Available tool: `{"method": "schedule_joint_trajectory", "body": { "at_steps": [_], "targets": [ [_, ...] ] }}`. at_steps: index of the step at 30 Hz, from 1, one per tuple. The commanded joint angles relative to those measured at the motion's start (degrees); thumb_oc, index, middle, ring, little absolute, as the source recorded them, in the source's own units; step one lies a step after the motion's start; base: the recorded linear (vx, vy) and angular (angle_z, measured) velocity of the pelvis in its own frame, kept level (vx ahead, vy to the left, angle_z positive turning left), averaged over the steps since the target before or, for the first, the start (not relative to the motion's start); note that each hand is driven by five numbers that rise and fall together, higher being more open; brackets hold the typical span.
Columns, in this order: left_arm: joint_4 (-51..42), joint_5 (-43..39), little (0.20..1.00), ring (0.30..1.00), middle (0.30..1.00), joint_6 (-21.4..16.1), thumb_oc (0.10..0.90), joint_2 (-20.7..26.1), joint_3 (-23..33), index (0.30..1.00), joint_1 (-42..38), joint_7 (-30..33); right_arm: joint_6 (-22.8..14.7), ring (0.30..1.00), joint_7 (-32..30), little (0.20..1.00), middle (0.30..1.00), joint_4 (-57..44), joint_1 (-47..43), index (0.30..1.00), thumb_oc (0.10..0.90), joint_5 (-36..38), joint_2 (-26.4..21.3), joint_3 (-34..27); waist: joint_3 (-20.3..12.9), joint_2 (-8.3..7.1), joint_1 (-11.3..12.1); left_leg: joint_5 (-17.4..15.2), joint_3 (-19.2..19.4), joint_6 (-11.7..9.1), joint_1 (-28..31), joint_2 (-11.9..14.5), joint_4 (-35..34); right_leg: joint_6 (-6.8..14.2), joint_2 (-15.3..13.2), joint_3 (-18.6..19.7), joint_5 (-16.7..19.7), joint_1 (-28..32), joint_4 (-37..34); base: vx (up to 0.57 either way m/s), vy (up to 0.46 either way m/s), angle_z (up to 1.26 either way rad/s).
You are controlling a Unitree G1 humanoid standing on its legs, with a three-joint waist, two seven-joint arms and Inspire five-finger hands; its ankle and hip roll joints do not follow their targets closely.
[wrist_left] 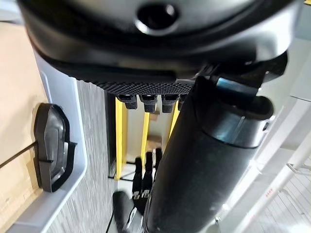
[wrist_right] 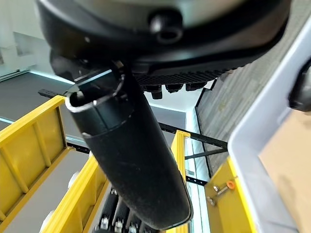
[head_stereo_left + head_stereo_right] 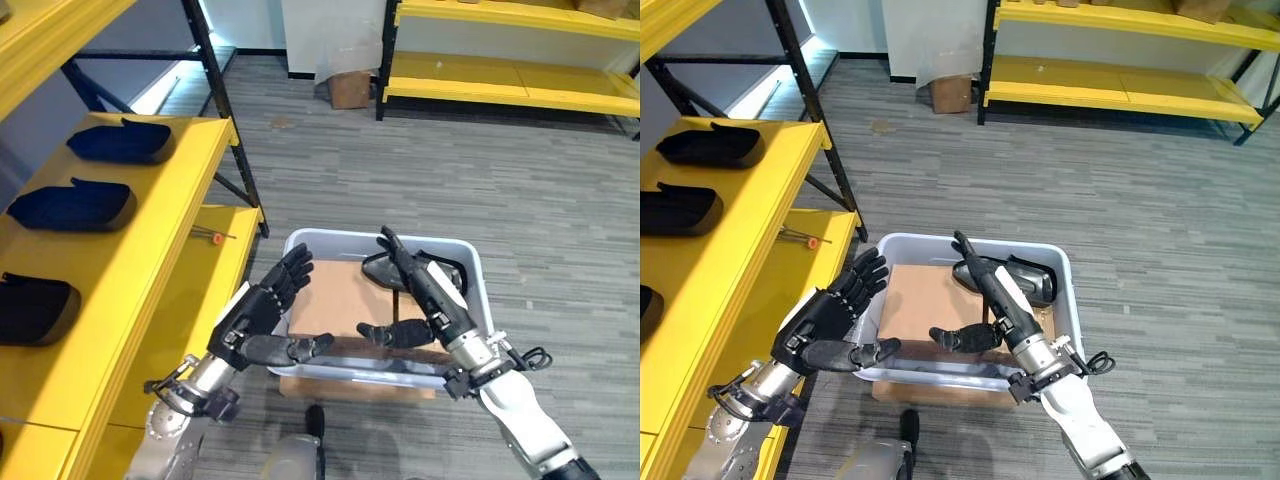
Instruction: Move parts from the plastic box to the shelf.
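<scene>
Low in the frame, left hand (image 3: 262, 305) and right hand (image 3: 425, 290) spread open, fingers straight, above the plastic box (image 3: 478, 275); one dark part (image 3: 385, 268) inside; three more (image 3: 105, 204) on the yellow shelf (image 3: 170, 215), upper left.

A pale grey plastic box (image 3: 478, 262) sits on the striped floor at lower centre, lined with brown cardboard. One dark, glossy moulded part (image 3: 378, 270) lies in its far right corner. At left, three similar dark parts (image 3: 120, 141) rest in a row on the yellow shelf (image 3: 170, 240).
</scene>
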Motion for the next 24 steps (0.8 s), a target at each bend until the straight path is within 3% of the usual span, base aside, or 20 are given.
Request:
{"method": "schedule_joint_trajectory", "body": {
  "at_steps": [1, 2, 3, 4, 7, 12, 14, 18, 19, 20, 22, 24],
  "targets": [
    [-8.3, -3.4, 1.0, 1.0, 1.0, -3.7, 0.9, 0.1, 1.8, 1.0, -1.0, -0.4, -5.0, 1.0, -3.0, 1.0, 1.0, -2.7, -3.6, 1.0, 0.9, -2.3, 0.0, -2.6, -5.0, 1.96, -1.0, -5.4, 2.6, -0.4, 1.4, 1.8, -2.2, -4.6, 10.0, -4.0, -0.5, -7.1, 1.7, 0.0, -0.028, -0.11],
    [-8.4, -4.2, 1.0, 1.0, 1.0, -3.5, 0.9, 0.2, 1.7, 1.0, -1.8, -0.4, -4.9, 1.0, -2.7, 1.0, 1.0, -2.7, -3.8, 1.0, 0.9, -2.4, -0.4, -3.1, -4.4, 1.91, -1.2, -5.5, 2.8, -1.1, 1.8, 2.3, -1.9, -5.0, 9.5, -4.2, -0.3, -7.0, -2.4, -0.02, -0.151, -0.3],
    [-8.7, -2.6, 1.0, 1.0, 1.0, -4.3, 0.9, 0.2, 0.5, 1.0, -3.2, 1.6, -4.5, 1.0, -2.9, 1.0, 1.0, -2.6, -4.9, 1.0, 0.9, -1.8, -1.6, -3.1, -3.6, 1.51, -1.7, -5.4, 3.2, -2.2, 3.0, 3.4, -2.0, -4.2, 7.2, -3.4, 2.6, -7.4, -13.7, -0.02, -0.149, -0.31],
    [-8.7, -2.5, 1.0, 1.0, 1.0, -4.3, 0.9, 0.2, 0.4, 1.0, -3.2, 1.7, -4.5, 1.0, -2.8, 1.0, 1.0, -2.5, -4.9, 1.0, 0.9, -1.8, -1.6, -3.1, -3.5, 1.6, -1.7, -5.4, 3.2, -2.2, 3.2, 3.5, -2.0, -4.2, 7.3, -3.4, 2.8, -7.1, -14.1, 0.02, -0.184, -0.24],
    [-8.4, 2.9, 1.0, 1.0, 1.0, -7.0, 0.9, 0.7, -0.6, 1.0, -2.4, 5.2, -3.7, 1.0, -0.2, 1.0, 1.0, -2.9, -5.7, 1.0, 0.9, 0.2, -2.1, -3.0, -3.3, 1.24, -2.1, -5.7, 4.4, -3.0, 5.7, 5.1, -3.3, -1.9, 4.2, -2.0, 8.1, -7.0, -21.2, 0.11, -0.144, -0.08],
    [-9.4, 3.3, 1.0, 1.0, 1.0, -6.7, 0.9, 2.0, -1.0, 1.0, -2.0, 7.6, -1.3, 1.0, 1.8, 1.0, 1.0, -4.5, -5.6, 1.0, 0.9, 2.9, -4.0, -3.6, -2.9, 0.79, -1.6, -6.1, 4.7, -3.9, 4.5, 6.6, -2.5, -1.6, 3.7, -3.8, 7.8, -7.1, -23.3, 0.02, -0.138, -0.09],
    [-8.9, 1.0, 1.0, 1.0, 1.0, -7.9, 0.9, 2.3, -2.2, 1.0, -4.6, 8.3, -1.6, 1.0, -0.4, 1.0, 1.0, -3.8, -8.7, 1.0, 0.9, 0.6, -5.0, -1.7, -0.8, 0.84, -0.7, -4.9, 3.8, -4.8, 2.6, 7.2, -3.8, -2.3, 4.2, -4.5, 7.8, -7.6, -25.4, -0.18, -0.178, 0.01],
    [-10.3, 0.8, 1.0, 1.0, 1.0, -7.4, 0.9, 1.2, -2.3, 1.0, -4.0, 8.4, 0.3, 1.0, 0.3, 1.0, 1.0, -4.3, -8.6, 1.0, 0.9, -0.9, -6.0, -2.2, -0.5, 1.22, -0.8, -3.7, 2.7, -5.5, 3.0, 7.7, -5.2, -3.2, 4.9, -4.7, 7.3, -6.7, -26.3, 0.0, -0.056, -0.04],
    [-10.5, 0.6, 1.0, 1.0, 1.0, -7.3, 0.9, 1.2, -2.3, 1.0, -3.5, 8.8, 0.2, 1.0, 0.1, 1.0, 1.0, -4.2, -8.3, 1.0, 0.9, -3.5, -6.6, -2.5, -0.7, 1.32, -0.8, -3.5, 2.4, -5.8, 3.2, 7.9, -5.4, -3.4, 5.0, -4.7, 7.1, -6.3, -26.5, 0.12, -0.071, 0.03],
    [-10.9, -0.8, 1.0, 1.0, 1.0, -6.9, 0.9, 1.3, -2.2, 1.0, -2.7, 8.7, -0.9, 1.0, -2.2, 1.0, 1.0, -4.5, -8.4, 1.0, 0.9, -11.7, -8.5, -2.7, -1.1, 1.5, -0.8, -3.3, 1.9, -6.1, 3.5, 8.1, -5.5, -3.8, 5.2, -4.7, 6.7, -5.7, -26.7, 0.14, -0.078, 0.04],
    [-10.8, -1.9, 1.0, 1.0, 1.0, -6.8, 0.9, 1.3, -2.2, 1.0, -2.2, 8.0, -0.9, 1.0, -3.8, 1.0, 1.0, -4.7, -8.6, 1.0, 0.9, -14.7, -10.0, -2.4, -1.3, 1.64, -0.7, -3.1, 1.6, -6.3, 3.7, 8.4, -5.6, -4.0, 5.4, -4.9, 6.5, -5.3, -26.7, 0.13, -0.079, 0.14],
    [-10.7, -6.3, 1.0, 1.0, 1.0, -6.7, 0.9, 2.2, -3.7, 1.0, -2.0, 6.5, -2.3, 1.0, -5.0, 1.0, 1.0, -2.2, -13.9, 1.0, 0.9, -18.5, -15.0, -1.5, -1.3, 1.77, 0.2, -3.3, 0.5, -6.8, 3.7, 8.9, -4.6, -4.6, 6.0, -5.3, 5.4, -5.2, -25.4, 0.15, -0.125, 0.13]
  ]
}}
